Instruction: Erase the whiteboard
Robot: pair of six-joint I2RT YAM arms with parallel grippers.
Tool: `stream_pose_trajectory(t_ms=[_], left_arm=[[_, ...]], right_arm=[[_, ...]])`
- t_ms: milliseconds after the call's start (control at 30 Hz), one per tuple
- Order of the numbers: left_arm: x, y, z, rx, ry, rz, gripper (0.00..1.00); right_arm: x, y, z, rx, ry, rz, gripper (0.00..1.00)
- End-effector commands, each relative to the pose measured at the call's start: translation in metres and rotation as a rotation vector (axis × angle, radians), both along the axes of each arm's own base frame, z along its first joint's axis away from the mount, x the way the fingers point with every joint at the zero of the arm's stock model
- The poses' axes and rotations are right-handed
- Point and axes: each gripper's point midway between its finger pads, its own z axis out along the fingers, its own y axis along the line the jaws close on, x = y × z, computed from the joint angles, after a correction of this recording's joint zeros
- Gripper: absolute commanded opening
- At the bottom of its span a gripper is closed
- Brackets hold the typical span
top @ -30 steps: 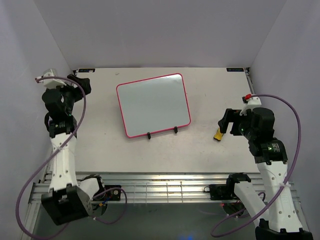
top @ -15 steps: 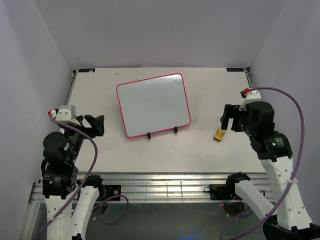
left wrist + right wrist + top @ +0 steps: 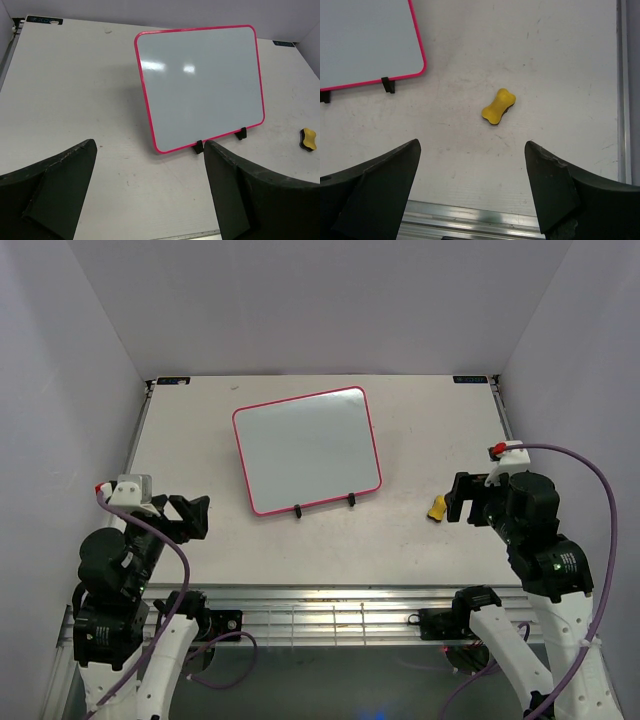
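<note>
Left pincer (image 3: 150, 145), right pincer (image 3: 471, 147) apart, empty. Yellow bone-shaped eraser (image 3: 498, 106) ahead of right. If I press hard, pink-framed whiteboard (image 3: 200, 85) may topple.

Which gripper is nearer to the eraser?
Right. The right gripper sits just right of the eraser, open and not touching it. The left gripper is far off to the left, on the other side of the whiteboard.
</note>
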Motion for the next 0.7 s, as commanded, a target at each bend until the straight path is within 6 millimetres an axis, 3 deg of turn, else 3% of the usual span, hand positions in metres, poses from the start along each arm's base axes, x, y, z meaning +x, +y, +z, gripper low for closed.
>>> stream_pose_trajectory(t_ms=[0,100,333,667], left_arm=[[0.004,0.002,-0.007,0.004,0.025,0.011,0.98],[0.005,-0.007,-0.007,-0.003,0.025,-0.036,0.98],[0.009,-0.004,-0.002,-0.007,0.012,-0.017,0.98],[0.013,-0.020,-0.005,-0.060,0.000,-0.087,0.98]], right_arm=[[0.006,0.004,0.004,0.021,-0.025,0.003,0.90],[0.008,0.011,0.005,0.049,-0.036,0.027,0.90],[0.012,0.000,0.007,0.020,-0.044,-0.026,0.90],[0.014,0.000,0.004,0.013,-0.048,-0.026,0.90]])
